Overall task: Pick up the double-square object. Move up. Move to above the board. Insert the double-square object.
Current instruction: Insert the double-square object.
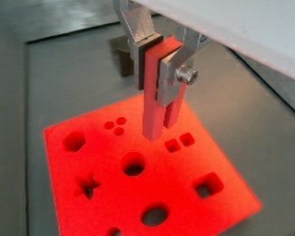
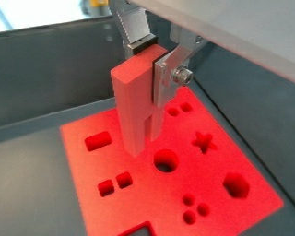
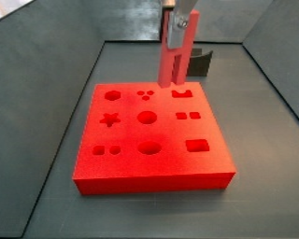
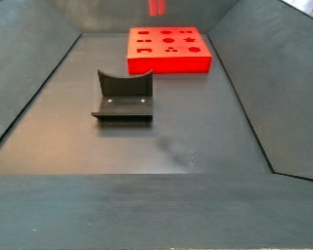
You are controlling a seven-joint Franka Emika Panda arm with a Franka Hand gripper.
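Observation:
My gripper (image 1: 159,69) is shut on the double-square object (image 1: 154,106), a slim red upright block with a split lower end. It hangs above the board (image 1: 113,152), a flat red slab with shaped recesses. In a wrist view the block's lower end is near a pair of small square recesses (image 1: 179,141). Another wrist view shows the gripper (image 2: 144,69), the block (image 2: 135,111) and the board (image 2: 82,166). In a side view the gripper (image 3: 179,23) holds the block (image 3: 174,61) over the far part of the board (image 3: 152,177), clear of its top. The block (image 4: 156,8) and board (image 4: 172,64) also show in the other side view.
The dark fixture (image 4: 124,98) stands on the grey floor, apart from the board; it also shows behind the board (image 3: 200,62) and behind the gripper (image 1: 122,53). Sloping grey walls (image 4: 28,88) enclose the floor on all sides.

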